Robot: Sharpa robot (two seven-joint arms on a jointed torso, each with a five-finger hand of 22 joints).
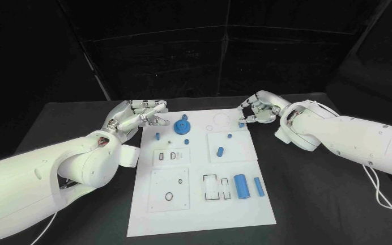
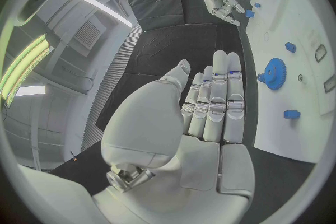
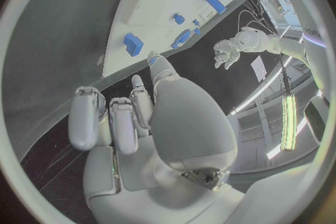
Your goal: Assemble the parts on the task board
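Observation:
The white task board [image 1: 200, 211] lies in the middle of the black table. A blue gear [image 1: 183, 126] stands near its far end, also seen as the blue gear [image 2: 274, 73]. Small blue parts [image 1: 220, 152] lie further in, and two blue cylinders [image 1: 241, 185] rest at the near right. My left hand [image 1: 140, 114] hovers at the board's far left corner, its fingers [image 2: 213, 95] straight and holding nothing. My right hand [image 1: 257, 110] sits at the far right corner with fingers curled, and a small blue part [image 1: 242, 123] shows at its fingertips, again as the small blue part [image 3: 152, 59] by the thumb.
Several rectangular and round recesses [image 1: 172, 155] open in the board's left and near sections. Black table [image 1: 327, 199] surrounds the board on both sides. A dark curtain [image 1: 204, 58] hangs behind the table.

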